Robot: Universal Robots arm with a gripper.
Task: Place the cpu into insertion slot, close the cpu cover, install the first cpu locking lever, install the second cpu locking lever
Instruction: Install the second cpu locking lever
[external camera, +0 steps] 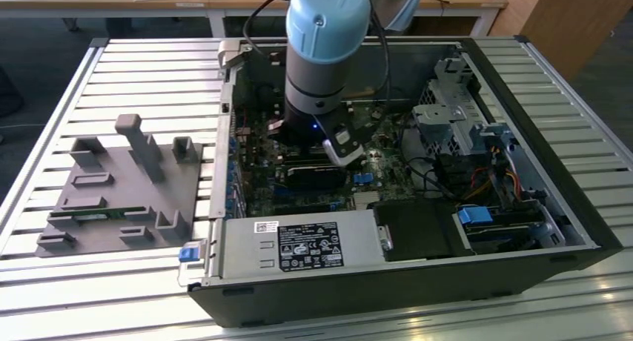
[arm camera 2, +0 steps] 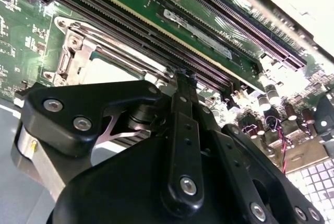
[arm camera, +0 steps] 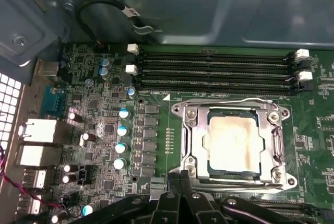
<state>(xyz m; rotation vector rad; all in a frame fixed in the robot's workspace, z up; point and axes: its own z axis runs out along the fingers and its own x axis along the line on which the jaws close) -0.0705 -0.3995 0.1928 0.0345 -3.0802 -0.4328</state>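
My gripper (arm camera: 180, 190) is matte black with silver screw heads. The cpu (arm camera: 231, 144) has a dull pale grey top; the cpu cover (arm camera: 277, 145) around it is bright silver. The motherboard (arm camera: 156, 145) is green, with black memory slots (arm camera: 214, 68). My arm (external camera: 327, 37) is light blue. The bench (external camera: 129, 74) is ribbed grey.

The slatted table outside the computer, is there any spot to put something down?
Yes. Bare slats of the table lie beyond the grey fixture block, beside the computer case on the exterior view's left. Inside the case it's crowded: arm, cables, drives.
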